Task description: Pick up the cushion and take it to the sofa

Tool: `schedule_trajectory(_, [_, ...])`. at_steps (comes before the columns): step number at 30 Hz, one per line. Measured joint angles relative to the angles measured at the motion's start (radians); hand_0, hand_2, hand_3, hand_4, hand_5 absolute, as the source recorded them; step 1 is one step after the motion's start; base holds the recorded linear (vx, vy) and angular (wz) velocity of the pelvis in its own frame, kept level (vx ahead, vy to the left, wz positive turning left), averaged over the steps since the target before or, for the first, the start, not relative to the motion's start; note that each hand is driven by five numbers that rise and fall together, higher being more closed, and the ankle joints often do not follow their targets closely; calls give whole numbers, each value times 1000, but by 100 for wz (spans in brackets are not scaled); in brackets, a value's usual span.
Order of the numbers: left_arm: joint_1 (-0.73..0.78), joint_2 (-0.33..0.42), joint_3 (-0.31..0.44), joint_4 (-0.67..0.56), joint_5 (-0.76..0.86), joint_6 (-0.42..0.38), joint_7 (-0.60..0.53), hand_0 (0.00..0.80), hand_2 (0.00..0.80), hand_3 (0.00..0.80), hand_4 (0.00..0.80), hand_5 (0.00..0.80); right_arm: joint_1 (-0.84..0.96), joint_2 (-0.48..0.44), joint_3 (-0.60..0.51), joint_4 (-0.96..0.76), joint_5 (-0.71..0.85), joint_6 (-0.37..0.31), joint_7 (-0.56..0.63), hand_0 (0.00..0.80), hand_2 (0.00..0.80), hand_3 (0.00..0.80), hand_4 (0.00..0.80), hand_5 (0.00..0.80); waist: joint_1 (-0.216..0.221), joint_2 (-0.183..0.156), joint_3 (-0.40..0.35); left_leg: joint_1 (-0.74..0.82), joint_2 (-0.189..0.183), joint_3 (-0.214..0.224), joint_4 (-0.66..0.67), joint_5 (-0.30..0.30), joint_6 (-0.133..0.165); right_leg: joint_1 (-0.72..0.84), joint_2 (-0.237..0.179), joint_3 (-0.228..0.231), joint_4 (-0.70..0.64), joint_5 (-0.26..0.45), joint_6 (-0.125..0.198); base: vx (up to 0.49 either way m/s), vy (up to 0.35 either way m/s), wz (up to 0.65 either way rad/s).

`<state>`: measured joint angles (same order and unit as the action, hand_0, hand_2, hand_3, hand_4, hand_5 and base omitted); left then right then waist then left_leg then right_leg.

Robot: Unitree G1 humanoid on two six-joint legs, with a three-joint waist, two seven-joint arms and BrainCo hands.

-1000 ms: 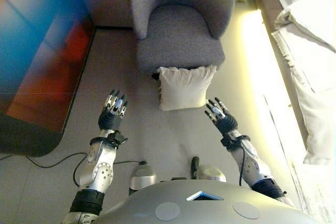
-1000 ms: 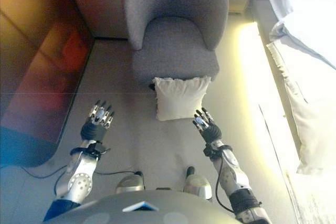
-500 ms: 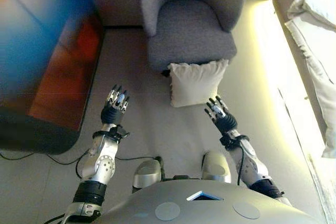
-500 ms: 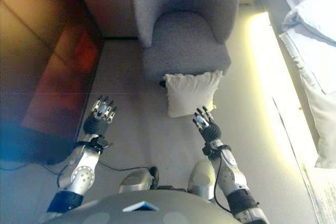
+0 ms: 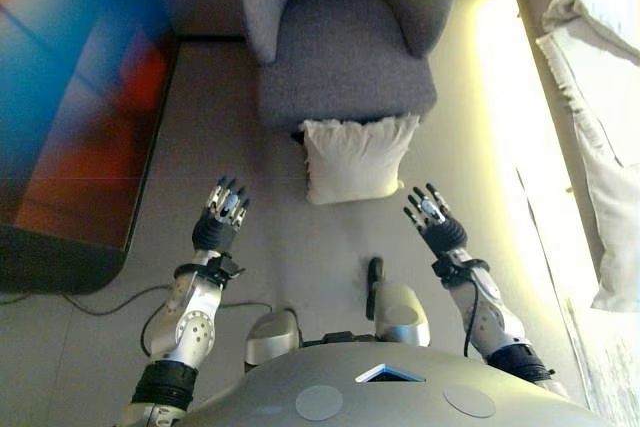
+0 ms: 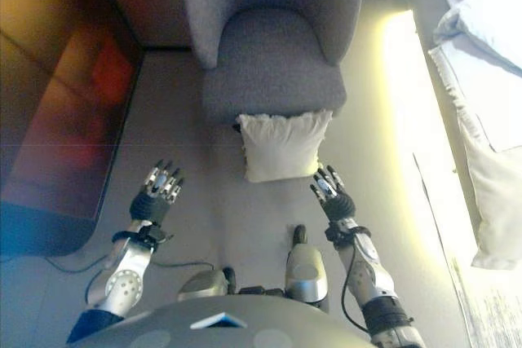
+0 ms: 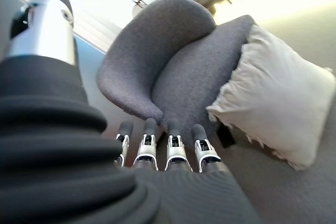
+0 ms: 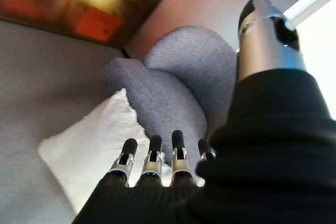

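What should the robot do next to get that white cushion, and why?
Probably reach both hands forward to the cushion's sides. The cushion leans on the floor against the grey chair, and the left robot hand and right robot hand are open, short of it, holding nothing.

The whole view has been shifted by camera motion, so the cushion [image 5: 357,158] and grey armchair [image 5: 345,42] are framed differently. The right hand [image 5: 436,221] is now seen lower right of the cushion's lower corner, slightly further from it than half a second ago. The left hand [image 5: 224,213] has been lowered slightly in the frame.
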<state>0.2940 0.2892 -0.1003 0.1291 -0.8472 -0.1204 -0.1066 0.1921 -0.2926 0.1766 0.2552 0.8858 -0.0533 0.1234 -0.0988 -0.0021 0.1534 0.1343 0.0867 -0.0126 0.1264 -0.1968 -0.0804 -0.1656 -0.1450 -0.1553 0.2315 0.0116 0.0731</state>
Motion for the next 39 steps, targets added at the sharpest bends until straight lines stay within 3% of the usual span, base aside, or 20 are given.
schedule_trajectory(4, [14, 5, 6, -28, 1, 8, 29, 0, 0, 0, 0, 0, 0, 5, 42, -18, -7, 38, -5, 0, 0, 0, 0, 0, -4, -16, -40, 15, 25, -3, -5, -9, -21, -45, 29, 46, 126, -106, -5, 388, -160, 8])
schedule_trajectory(5, [8, 21, 7, -39, 2, 9, 34, 0, 0, 0, 0, 0, -3, 4, 44, -18, -19, 44, -5, 0, 0, 0, 0, 0, -9, -28, -51, -14, 28, 1, 56, -14, -33, -49, 49, 80, 128, -123, -14, 360, -246, 21])
schedule_trajectory(8, [0, 46, 7, -49, 1, 7, 58, 0, 0, 0, 0, 0, -9, 1, 42, -15, -32, 47, 14, 0, 0, 0, 0, 0, 1, -66, -78, -165, 32, 20, 359, 37, -72, -24, 60, 91, 108, -123, -53, 338, -197, -6])
schedule_trajectory(11, [-14, 20, 2, -43, 0, 6, 71, 0, 0, 0, 0, 0, -9, 6, 47, -7, -28, 37, 22, 0, 0, 0, 0, 0, 9, -92, -94, -219, 24, 11, 486, 179, -25, 26, 57, 97, 71, -145, -85, 316, -11, -5])
schedule_trajectory(12, [-15, 14, -6, -43, 0, 5, 71, 0, 0, 0, 0, 0, -10, 6, 48, -8, -27, 32, 24, 0, 0, 0, 0, 0, 14, -101, -99, -232, 24, 9, 509, 197, 5, 42, 58, 102, 61, -145, -101, 296, 134, -9])
schedule_trajectory(13, [-18, 12, -16, -43, 0, 5, 70, 0, 0, 0, 0, 0, -8, 3, 48, -7, -23, 26, 26, 0, 0, 0, 0, 0, 11, -96, -96, -252, 33, 16, 514, 181, 13, 49, 63, 100, 47, -148, -106, 307, 171, -5])
schedule_trajectory(16, [-29, 12, -19, -46, -2, 5, 69, 0, 0, 0, 0, 0, 7, 0, 44, -8, -9, 20, 26, 0, 0, 0, 0, 0, 32, -66, -83, -276, 44, 68, 334, 164, 10, 89, 84, 95, -17, -136, -125, 336, 180, 8])
schedule_trajectory(18, [-32, 12, -16, -49, -2, 3, 67, 0, 0, 0, 0, 0, 19, -1, 43, -9, -8, 18, 26, 0, 0, 0, 0, 0, 63, -53, -72, -288, 44, 64, 144, 170, 8, 122, 99, 97, -53, -132, -126, 415, 134, 10])
schedule_trajectory(21, [-21, -2, 2, -48, -1, 1, 63, 0, 0, 0, 0, 0, 31, -1, 33, -10, 9, 15, 35, 0, 0, 0, 0, 0, 119, -19, -46, -304, 52, 67, -83, 219, -1, 187, 125, 133, -108, -136, -120, 472, 135, -20])
schedule_trajectory(24, [10, -6, 39, -46, -1, -3, 54, 0, 0, 0, 0, 0, 50, -1, 28, -10, 12, 18, 52, 0, 0, 0, 0, 0, 170, 5, -31, -310, 48, 69, -155, 236, 0, 249, 123, 184, -135, -165, -93, 497, 196, -51])
schedule_trajectory(26, [23, -7, 63, -46, -2, -13, 45, 0, 0, 0, 0, 0, 60, -2, 27, -10, 11, 20, 58, 0, 0, 0, 0, 0, 176, 17, -33, -324, 46, 66, -157, 235, -1, 283, 107, 209, -142, -203, -59, 419, 234, -51])
schedule_trajectory(27, [26, -6, 69, -46, -2, -20, 41, 0, 0, 0, 0, 0, 61, -1, 28, -8, 11, 22, 60, 0, 0, 0, 0, 0, 193, 26, -38, -319, 39, 71, -143, 283, -15, 298, 91, 228, -142, -222, -35, 344, 254, -68])
schedule_trajectory(28, [25, -5, 85, -47, -2, -23, 36, 0, 0, 0, 0, 0, 62, 7, 36, -10, 10, 22, 63, 0, 0, 0, 0, 0, 199, 0, -42, -304, 13, 104, -122, 330, -1, 304, 48, 239, -141, -240, -16, 292, 259, -84])
schedule_trajectory(29, [26, 4, 98, -46, -5, -30, 34, 0, 0, 0, 0, 0, 62, 17, 51, -7, 9, 24, 61, 0, 0, 0, 0, 0, 209, -21, -40, -301, -11, 150, -92, 342, 28, 315, 11, 219, -135, -239, 3, 232, 252, -63])
schedule_trajectory(30, [15, 16, 100, -43, -9, -25, 44, 0, 0, 0, 0, 0, 43, 32, 54, -12, 11, 30, 44, 0, 0, 0, 0, 0, 205, -40, -38, -303, -32, 148, -60, 325, 42, 315, -19, 192, -93, -235, 8, 266, 309, -31])
schedule_trajectory(32, [-39, 18, 99, -47, -12, -23, 47, 0, 0, 0, 0, 0, 24, 49, 57, -15, 11, 37, 28, 0, 0, 0, 0, 0, 202, -40, -36, -292, -55, 154, -33, 278, 65, 294, -42, 160, 2, -195, 52, 281, 319, -7])
schedule_trajectory(35, [-83, 27, 79, -29, -9, -28, 41, 0, 0, 0, 0, 0, -18, 61, 75, -12, 3, 31, 28, 0, 0, 0, 0, 0, 199, -17, -18, -225, -76, 174, -24, 227, 96, 228, -77, 128, 255, -146, 81, 250, 237, 3])
schedule_trajectory(37, [-88, 38, 83, -28, -9, -28, 39, 0, 0, 0, 0, 0, -20, 76, 75, -8, 3, 24, 27, 0, 0, 0, 0, 0, 198, -5, -16, -171, -82, 181, -44, 205, 115, 194, -111, 90, 369, -82, 61, 223, 71, 6])
schedule_trajectory(39, [-74, 48, 95, -28, -8, -24, 39, 0, 0, 0, 0, 0, -21, 86, 75, -4, 3, 19, 20, 0, 0, 0, 0, 0, 205, -8, -24, -163, -84, 183, -55, 189, 125, 161, -151, 25, 395, -82, 54, 223, -52, -8])
